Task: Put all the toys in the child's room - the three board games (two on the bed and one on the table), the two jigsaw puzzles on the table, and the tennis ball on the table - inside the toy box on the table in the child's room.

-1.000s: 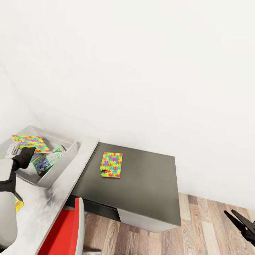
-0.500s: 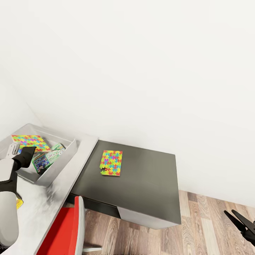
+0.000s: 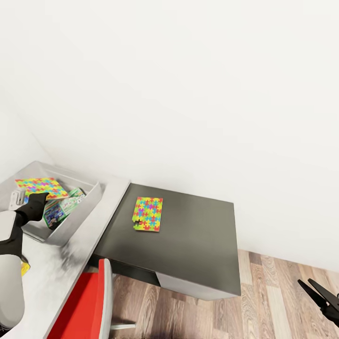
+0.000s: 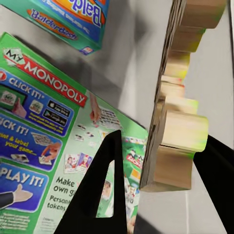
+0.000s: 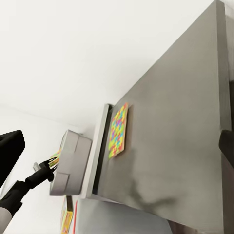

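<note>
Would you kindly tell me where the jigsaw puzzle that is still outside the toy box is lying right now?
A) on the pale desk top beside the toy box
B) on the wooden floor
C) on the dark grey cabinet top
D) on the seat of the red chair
C: the jigsaw puzzle lies flat on the dark grey cabinet top, apart from the toy box that stands on the pale desk top.

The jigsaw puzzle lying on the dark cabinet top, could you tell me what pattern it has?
Interlocking yellow, pink, blue and green pieces; the jigsaw puzzle shows best in the head view.
</note>
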Available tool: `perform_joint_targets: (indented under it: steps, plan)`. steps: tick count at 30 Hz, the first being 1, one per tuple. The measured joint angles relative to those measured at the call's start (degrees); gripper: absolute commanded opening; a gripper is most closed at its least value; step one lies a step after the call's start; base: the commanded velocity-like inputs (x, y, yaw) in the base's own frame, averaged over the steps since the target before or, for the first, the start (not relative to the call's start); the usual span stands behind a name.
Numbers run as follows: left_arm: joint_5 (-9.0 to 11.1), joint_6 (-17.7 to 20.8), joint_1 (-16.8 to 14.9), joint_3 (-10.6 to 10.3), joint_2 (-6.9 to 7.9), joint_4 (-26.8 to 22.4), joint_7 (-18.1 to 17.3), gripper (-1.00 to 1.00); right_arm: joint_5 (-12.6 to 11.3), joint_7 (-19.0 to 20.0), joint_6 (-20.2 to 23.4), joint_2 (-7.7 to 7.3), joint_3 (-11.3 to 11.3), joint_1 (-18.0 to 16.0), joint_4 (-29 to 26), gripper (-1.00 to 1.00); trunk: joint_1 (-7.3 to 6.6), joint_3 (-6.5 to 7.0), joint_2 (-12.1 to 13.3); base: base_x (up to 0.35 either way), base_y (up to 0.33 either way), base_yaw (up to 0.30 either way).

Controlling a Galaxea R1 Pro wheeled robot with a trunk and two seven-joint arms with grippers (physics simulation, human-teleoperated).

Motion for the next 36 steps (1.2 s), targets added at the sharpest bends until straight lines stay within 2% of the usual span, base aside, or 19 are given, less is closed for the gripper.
perform_joint_targets:
  steps: [5, 9, 30, 36]
  plan:
    - [0.0, -2.9, 0.0, 0.0, -0.01, 0.0, 0.2, -1.0, 0.0, 0.0, 0.0, 0.0, 0.0, 0.0, 0.0, 1.0, 0.0, -0.47, 0.0, 0.0, 0.0, 0.0]
    - [0.0, -3.7, 0.0, -0.1, 0.03, 0.0, 0.6, -1.0, -0.1, 0.0, 0.0, 0.0, 0.0, 0.0, 0.0, 1.0, 0.0, -0.85, 0.0, 0.0, 0.0, 0.0]
    - [0.3, -3.6, -0.1, 0.0, 0.05, -0.3, 0.7, -1.0, -0.1, 0.1, 0.0, 0.0, 0.0, 0.0, 0.0, 1.0, 0.0, -2.82, 0.0, 0.0, 0.0, 0.0]
    - [0.3, -3.4, -1.0, 0.0, 0.08, -0.5, 0.7, -1.0, -0.1, 0.1, 0.0, 0.0, 0.0, 0.0, 0.0, 1.0, 0.0, -3.38, 0.0, 0.0, 0.0, 0.0]
